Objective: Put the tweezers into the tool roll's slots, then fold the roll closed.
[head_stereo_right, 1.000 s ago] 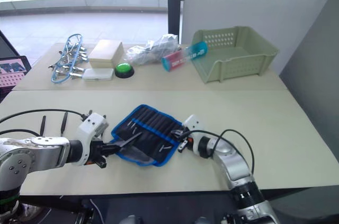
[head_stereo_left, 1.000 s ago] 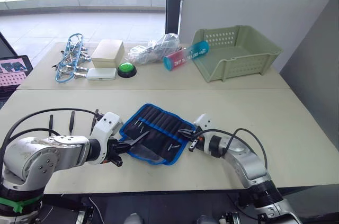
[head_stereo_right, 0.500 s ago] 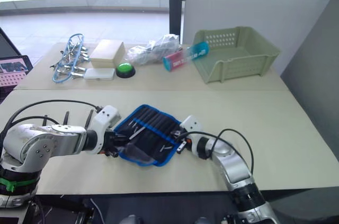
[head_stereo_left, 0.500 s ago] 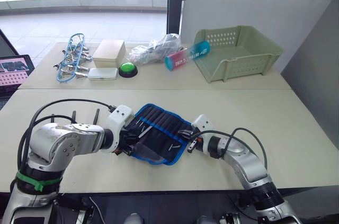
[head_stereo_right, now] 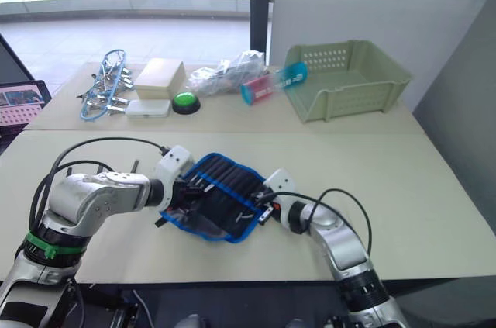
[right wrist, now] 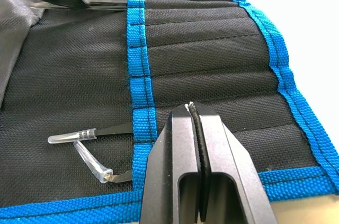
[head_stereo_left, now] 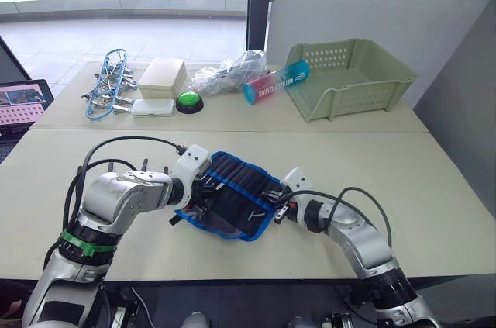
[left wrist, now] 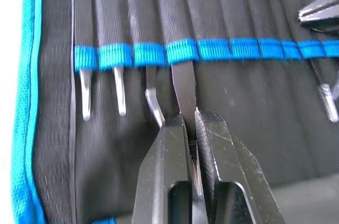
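The tool roll [head_stereo_left: 236, 192] lies open on the near table, black with blue edging. My left gripper [left wrist: 190, 123] is over its left part, shut on a black tweezers [left wrist: 183, 83] whose front end goes under the blue band into one of the slots [left wrist: 183, 28]. Three other tweezers [left wrist: 119, 89] sit in the neighbouring slots, their clear-capped tips sticking out. My right gripper [right wrist: 190, 113] is shut and rests on the blue band at the roll's right end, beside two more capped tweezers [right wrist: 79, 136]. In the head views the left gripper [head_stereo_left: 205, 187] and right gripper [head_stereo_left: 273, 198] flank the roll.
On the far table stand a pale green basket [head_stereo_left: 349, 76], a blue and pink tube [head_stereo_left: 275, 82], a crumpled plastic bag [head_stereo_left: 229, 70], a green button [head_stereo_left: 187, 101], a white box [head_stereo_left: 161, 74] and silver clips with blue wire [head_stereo_left: 108, 88]. A laptop [head_stereo_left: 19, 103] shows at the left edge.
My left gripper has moved right from the table beside the roll onto the roll, bringing the tweezers to a slot. The right gripper has stayed at the roll's right end.
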Controlling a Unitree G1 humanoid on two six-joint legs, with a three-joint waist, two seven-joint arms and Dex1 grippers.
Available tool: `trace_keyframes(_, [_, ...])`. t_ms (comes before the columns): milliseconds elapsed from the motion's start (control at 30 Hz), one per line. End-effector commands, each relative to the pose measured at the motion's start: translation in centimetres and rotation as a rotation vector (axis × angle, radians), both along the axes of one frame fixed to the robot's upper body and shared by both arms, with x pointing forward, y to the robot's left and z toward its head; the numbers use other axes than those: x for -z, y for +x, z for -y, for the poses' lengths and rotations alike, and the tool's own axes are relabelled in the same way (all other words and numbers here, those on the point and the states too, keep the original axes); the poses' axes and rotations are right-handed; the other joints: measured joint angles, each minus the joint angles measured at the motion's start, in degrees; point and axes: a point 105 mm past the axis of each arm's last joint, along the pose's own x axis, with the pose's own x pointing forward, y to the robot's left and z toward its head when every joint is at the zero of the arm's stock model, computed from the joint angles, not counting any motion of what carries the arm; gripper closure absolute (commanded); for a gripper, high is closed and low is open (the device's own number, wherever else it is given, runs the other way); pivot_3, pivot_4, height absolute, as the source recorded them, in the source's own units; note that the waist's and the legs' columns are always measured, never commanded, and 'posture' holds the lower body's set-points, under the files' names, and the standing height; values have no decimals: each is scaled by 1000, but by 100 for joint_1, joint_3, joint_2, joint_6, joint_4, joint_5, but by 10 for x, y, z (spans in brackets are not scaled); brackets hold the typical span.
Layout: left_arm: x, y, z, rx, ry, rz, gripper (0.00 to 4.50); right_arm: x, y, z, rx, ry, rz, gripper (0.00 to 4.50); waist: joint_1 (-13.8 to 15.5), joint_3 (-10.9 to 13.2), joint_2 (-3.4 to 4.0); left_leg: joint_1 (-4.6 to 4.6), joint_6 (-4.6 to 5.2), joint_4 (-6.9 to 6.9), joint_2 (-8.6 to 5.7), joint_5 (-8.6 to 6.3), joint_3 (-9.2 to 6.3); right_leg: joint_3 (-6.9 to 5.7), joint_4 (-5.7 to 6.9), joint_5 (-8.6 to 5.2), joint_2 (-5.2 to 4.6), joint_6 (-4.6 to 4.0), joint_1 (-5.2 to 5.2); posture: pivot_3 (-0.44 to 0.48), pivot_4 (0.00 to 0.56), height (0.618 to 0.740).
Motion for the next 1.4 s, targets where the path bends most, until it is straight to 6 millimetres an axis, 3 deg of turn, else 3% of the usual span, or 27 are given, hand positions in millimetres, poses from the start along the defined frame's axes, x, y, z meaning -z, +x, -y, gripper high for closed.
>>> trace_keyframes(33, [-18, 18, -1, 27, -1, 133, 4500, 46, -11, 7, 66, -99, -172, 4469, -4, 0, 0, 0, 0, 1, 0, 0, 0, 0, 0, 0, 0, 0, 0, 0, 150, 722])
trace_keyframes(300, [-18, 42, 3, 91, -9, 226, 4500, 38, -7, -2, 127, -61, -143, 4469, -24, 0, 0, 0, 0, 7, 1, 0, 0, 0, 3, 0, 0, -1, -2, 0, 150, 722])
trace_keyframes(433, [-18, 43, 3, 102, -32, 210, 4500, 39, -5, -1, 173, -55, -145, 4469, -43, 0, 0, -1, 0, 7, 1, 0, 0, 0, 11, 0, 0, -1, -2, 0, 150, 722])
trace_keyframes(533, [-21, 38, 0, 100, -60, 195, 3402, 39, -4, -2, 185, -48, -148, 4500, -60, 0, 0, 0, 1, 8, 1, 1, -1, 0, 15, 0, 0, -1, -3, 0, 150, 722])
trace_keyframes(767, [-57, 14, -19, 86, -146, 227, 1064, 40, -4, -2, 192, -48, -150, 4500, -97, 0, 0, 1, 1, 6, 1, 0, -2, 1, 19, 0, 0, 0, -3, 0, 150, 722])
trace_keyframes(867, [-71, -3, -39, 49, -192, 246, 77, 41, -5, 0, 193, -53, -151, 4500, -93, 0, 1, 3, 1, 4, 2, 0, -4, 2, 23, 0, -1, 0, -4, 0, 150, 722])
trace_keyframes(900, [-73, -9, -52, 15, -189, 270, 13, 42, -5, 1, 192, -55, -151, 4500, -98, 0, 1, 3, 1, 4, 2, 0, -5, 2, 24, 0, 0, 0, -3, 0, 150, 722])
trace_keyframes(967, [-74, -17, -65, -22, -179, 297, 13, 42, -5, 2, 192, -57, -150, 4500, -97, 0, 1, 8, 1, 1, 2, 0, -4, 3, 25, 0, -1, 0, -3, 0, 150, 722])
trace_keyframes(1133, [-80, -47, -130, -260, -205, 558, 13, 41, -6, 4, 188, -56, -148, 4500, -92, -1, 1, 8, 2, 1, 2, -1, -3, 3, 23, 0, -2, 0, -3, 0, 150, 722])
trace_keyframes(1400, [-40, -122, -197, -627, -166, 551, 13, 39, -7, 5, 166, -55, -148, 4500, -75, -25, -30, 8, 9, -6, 4, -6, -3, 1, -3, 0, -2, -1, 1, 0, 150, 722])
